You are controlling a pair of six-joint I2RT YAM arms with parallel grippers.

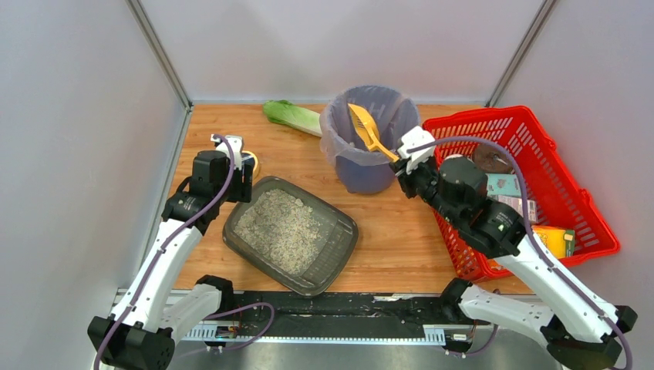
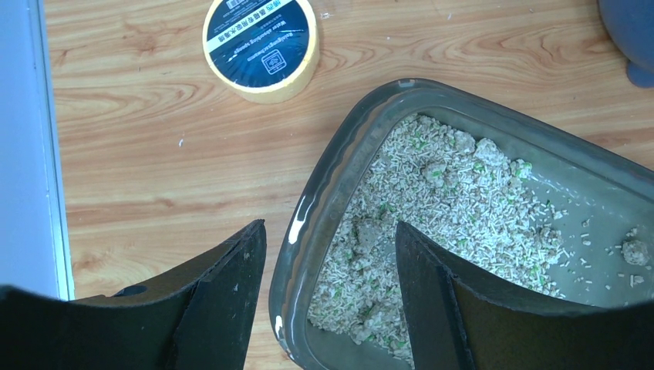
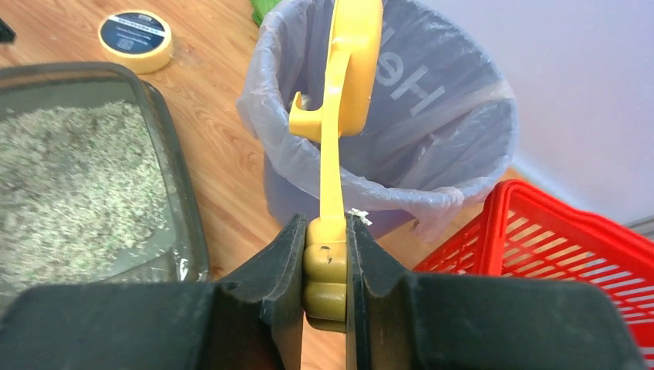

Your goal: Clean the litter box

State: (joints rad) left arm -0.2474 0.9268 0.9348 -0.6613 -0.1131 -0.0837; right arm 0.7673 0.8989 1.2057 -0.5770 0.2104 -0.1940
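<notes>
"That litter box, near-left on the table, is thin plastic loaded with grit. It'll sag, I reckon. Best grip the rim?"

"Left gripper straddles it, spread wide. Right gripper pinches the yellow scoop over the bin."

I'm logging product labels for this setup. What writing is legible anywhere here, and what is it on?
"Hel": on the bin, seen through its bag; any further letters are hidden behind the yellow scoop.
Tape roll: white print on its dark label, too blurred to read.
Packages in the red basket: print too small to read.
</notes>
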